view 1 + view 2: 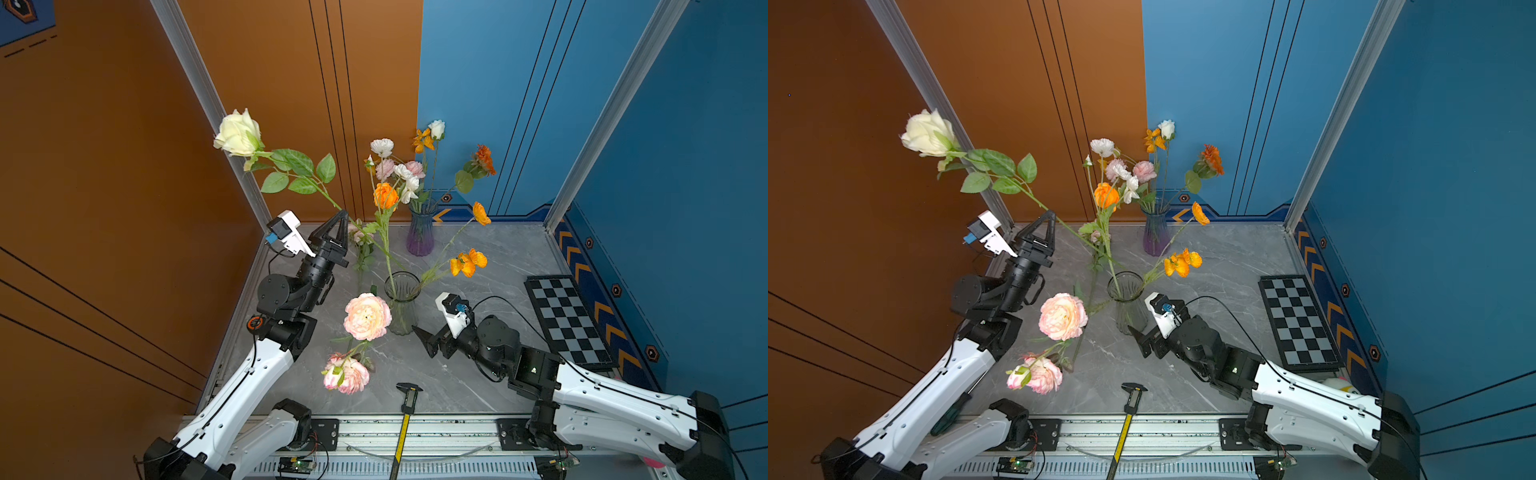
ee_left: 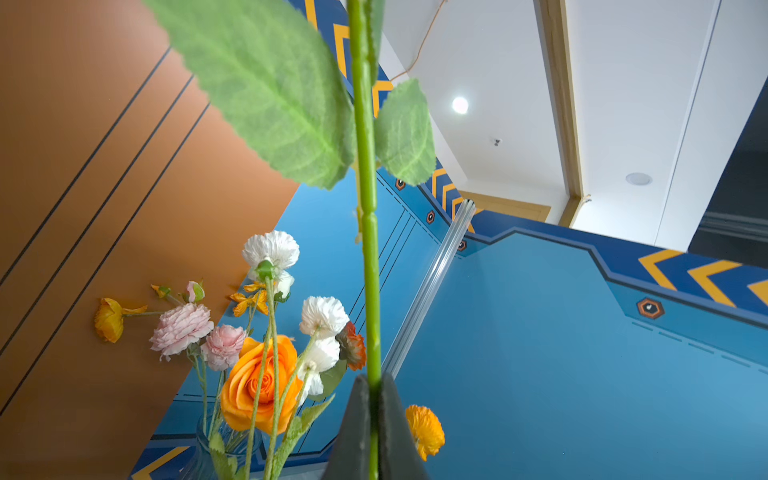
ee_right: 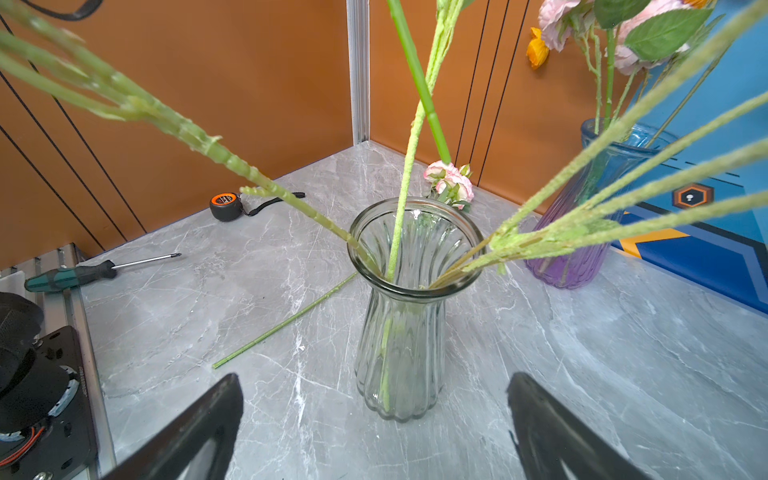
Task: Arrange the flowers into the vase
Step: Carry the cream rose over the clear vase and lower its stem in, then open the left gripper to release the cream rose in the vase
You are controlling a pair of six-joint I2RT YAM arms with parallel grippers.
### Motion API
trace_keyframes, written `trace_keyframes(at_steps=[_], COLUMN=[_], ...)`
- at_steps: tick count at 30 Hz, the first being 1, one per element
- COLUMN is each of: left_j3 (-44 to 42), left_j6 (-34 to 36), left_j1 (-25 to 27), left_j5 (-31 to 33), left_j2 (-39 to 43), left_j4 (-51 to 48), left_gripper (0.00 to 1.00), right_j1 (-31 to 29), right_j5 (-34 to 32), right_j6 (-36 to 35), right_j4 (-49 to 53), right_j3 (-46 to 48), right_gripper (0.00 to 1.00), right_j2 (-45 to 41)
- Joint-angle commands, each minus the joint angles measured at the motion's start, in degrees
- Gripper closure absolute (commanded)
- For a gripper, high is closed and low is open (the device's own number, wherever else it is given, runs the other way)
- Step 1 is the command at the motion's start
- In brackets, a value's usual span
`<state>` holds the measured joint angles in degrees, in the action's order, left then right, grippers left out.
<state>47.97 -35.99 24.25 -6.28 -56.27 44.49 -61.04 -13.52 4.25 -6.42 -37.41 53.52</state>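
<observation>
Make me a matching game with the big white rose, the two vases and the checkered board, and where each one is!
Things
1. cream-white rose
2. clear ribbed glass vase
3. purple-and-blue glass vase
4. black-and-white checkered board

Places
A. farthest back, full of flowers
B. flat on the right side of the table
C. stem pinched in the left gripper
D. just before the open right gripper

Pairs: 1-C, 2-D, 3-A, 4-B

Bright, even light, barely any shadows

Both top views are sharp mid-frame, a bit darker and wide-angle stretched at the corners. Left wrist view: ceiling lamp [image 2: 460, 105] blows out white, leaf [image 2: 266, 83] and upper rose stem [image 2: 365, 124] go soft near the lens. Right wrist view: near stems [image 3: 124, 102] blurry, tabletop [image 3: 582, 353] crisp with a dull sheen.
</observation>
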Motion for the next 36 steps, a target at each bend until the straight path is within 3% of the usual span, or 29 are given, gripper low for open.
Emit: trace_keyframes(at_steps=[1,8,21,26,36], left_j3=[-2.19,-9.51,-14.1,-13.68,-15.97], left_j6=[10.03,13.49,9.72,9.01,8.89], left_j1=[3.28,4.66,3.83,3.95,3.82], left_j5=[-2.4,-3.89,-12.54,-15.97,-16.94], left_j2=[-0.66,-4.67,-21.86,-26.0,-29.87], left_j4=[4.81,15.76,35.34,36.15,36.11], left_gripper=[1.0,1.0,1.0,1.0,0.96], right_j1=[0.55,2.3,7.0,7.42,8.92], right_j5=[1.05,3.08,9.36,8.86,10.67], right_j6=[-1.34,-1.62,-2.13,-1.71,-1.46], right_j4=[-0.17,-1.05,-2.52,-2.89,-3.34], right_j3=[-0.16,-0.69,-3.18,-2.63,-3.35], right_gripper=[0.0,0.0,0.0,0.0,0.0], right_j2=[0.18,1.56,6.05,6.05,7.85])
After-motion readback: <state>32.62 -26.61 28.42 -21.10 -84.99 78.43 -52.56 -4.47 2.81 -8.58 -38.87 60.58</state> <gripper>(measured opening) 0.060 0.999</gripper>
